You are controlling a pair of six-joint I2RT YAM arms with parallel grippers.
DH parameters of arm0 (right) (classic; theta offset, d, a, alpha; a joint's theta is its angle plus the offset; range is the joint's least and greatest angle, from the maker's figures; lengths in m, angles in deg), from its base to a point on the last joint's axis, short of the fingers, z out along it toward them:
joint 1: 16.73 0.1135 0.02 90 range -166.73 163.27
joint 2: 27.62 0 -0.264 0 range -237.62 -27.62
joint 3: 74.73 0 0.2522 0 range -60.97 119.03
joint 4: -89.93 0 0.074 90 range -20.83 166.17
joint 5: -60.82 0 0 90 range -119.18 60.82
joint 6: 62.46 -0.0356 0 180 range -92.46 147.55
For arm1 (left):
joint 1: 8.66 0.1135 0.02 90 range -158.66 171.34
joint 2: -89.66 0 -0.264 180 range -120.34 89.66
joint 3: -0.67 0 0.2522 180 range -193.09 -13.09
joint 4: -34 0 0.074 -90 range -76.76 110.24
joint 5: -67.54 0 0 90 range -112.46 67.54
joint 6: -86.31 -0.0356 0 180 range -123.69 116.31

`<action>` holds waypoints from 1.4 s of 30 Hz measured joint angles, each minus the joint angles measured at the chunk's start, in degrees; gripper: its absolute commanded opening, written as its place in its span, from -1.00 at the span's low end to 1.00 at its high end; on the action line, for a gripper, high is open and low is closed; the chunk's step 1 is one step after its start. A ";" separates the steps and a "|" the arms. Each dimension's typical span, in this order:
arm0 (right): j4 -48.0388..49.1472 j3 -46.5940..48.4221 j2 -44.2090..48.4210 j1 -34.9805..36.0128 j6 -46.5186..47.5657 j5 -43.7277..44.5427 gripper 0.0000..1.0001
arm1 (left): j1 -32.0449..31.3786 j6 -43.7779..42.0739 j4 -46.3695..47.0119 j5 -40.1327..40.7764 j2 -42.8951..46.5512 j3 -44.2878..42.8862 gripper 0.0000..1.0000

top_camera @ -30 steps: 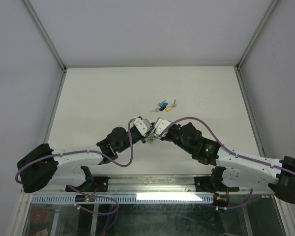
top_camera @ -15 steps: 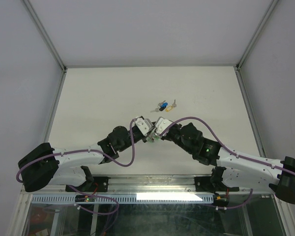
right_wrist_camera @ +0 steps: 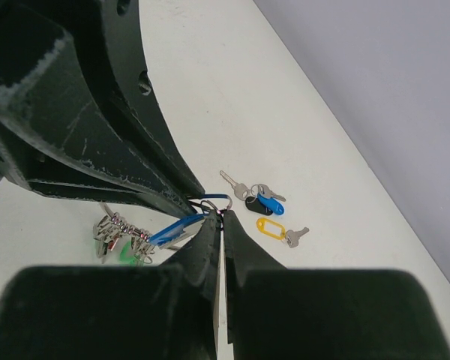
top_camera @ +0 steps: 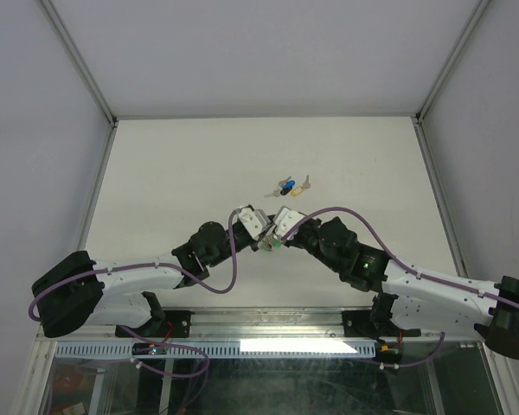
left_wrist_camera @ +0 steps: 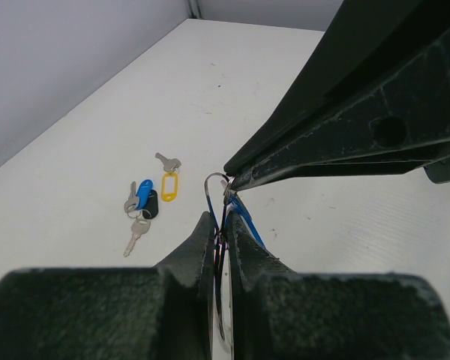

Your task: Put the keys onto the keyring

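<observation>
- Both pincers are pinched narrow on the thin silver wire keyring (left_wrist_camera: 208, 186). The left gripper (left_wrist_camera: 219, 232) holds its lower arc and the right gripper (right_wrist_camera: 219, 225) its top, tips nearly touching.
- The loose blue-, yellow- and grey-headed metal keys (top_camera: 287, 186) lie ahead of both pincers, close together in a small cluster.
- The right arm looks marginally nearer.

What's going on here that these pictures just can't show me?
Top view: keyring hidden where left gripper and right gripper meet.
Left wrist view: key bunch hidden behind that gripper's fingers.
Right wrist view: whether the blue tag is threaded on; fingertips cover the join.
Top view: loose keys too small to count.
</observation>
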 measured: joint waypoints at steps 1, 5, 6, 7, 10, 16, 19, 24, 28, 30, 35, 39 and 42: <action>0.00 0.00 0.00 0.00 0.00 0.00 -1.00 | 0.00 0.00 0.00 -0.07 0.00 0.00 -1.00; 0.00 -0.02 -0.02 0.00 0.07 0.11 -1.00 | 0.02 -0.20 0.00 -0.35 0.02 0.00 -1.00; 0.04 -0.07 -0.04 0.00 0.15 0.20 -1.00 | 0.02 -0.24 0.00 -0.37 0.02 0.00 -1.00; 0.11 -0.15 -0.04 0.02 0.31 0.28 -1.00 | 0.02 -0.28 0.00 -0.44 0.02 0.00 -1.00; 0.26 -0.31 -0.04 0.13 0.63 0.63 -1.00 | 0.07 -0.59 -0.11 -0.81 0.02 0.00 -1.00; 1.49 -0.81 -0.26 0.22 0.63 1.46 -1.00 | 0.11 -1.27 -0.11 -1.11 0.02 0.00 -1.00; 2.16 -0.96 -0.59 0.22 0.63 1.79 -1.00 | 0.13 -1.42 -0.17 -1.14 0.02 0.00 -1.00; 2.34 -0.98 -0.90 0.33 0.61 2.14 -1.00 | 0.28 -1.51 -0.55 -1.36 0.02 0.00 -1.00; 2.58 -1.03 -0.87 0.48 0.63 2.97 -1.00 | 0.50 -1.77 -0.50 -2.34 0.02 0.00 -1.00; 2.60 -1.11 -0.74 0.59 0.63 3.39 -1.00 | 0.50 -1.97 -0.52 -2.58 0.02 -0.02 -1.00; 2.62 -1.40 0.15 0.66 0.63 4.37 -1.00 | 0.50 -2.56 -0.52 -3.52 0.02 -0.44 -1.00; 2.62 -1.60 0.74 0.66 0.61 4.94 -1.00 | 0.50 -2.78 -0.57 -4.17 0.02 -0.72 -1.00; 2.58 -1.60 0.72 0.66 0.44 4.92 -1.00 | 0.50 -2.82 -0.94 -4.37 0.00 -0.74 -1.00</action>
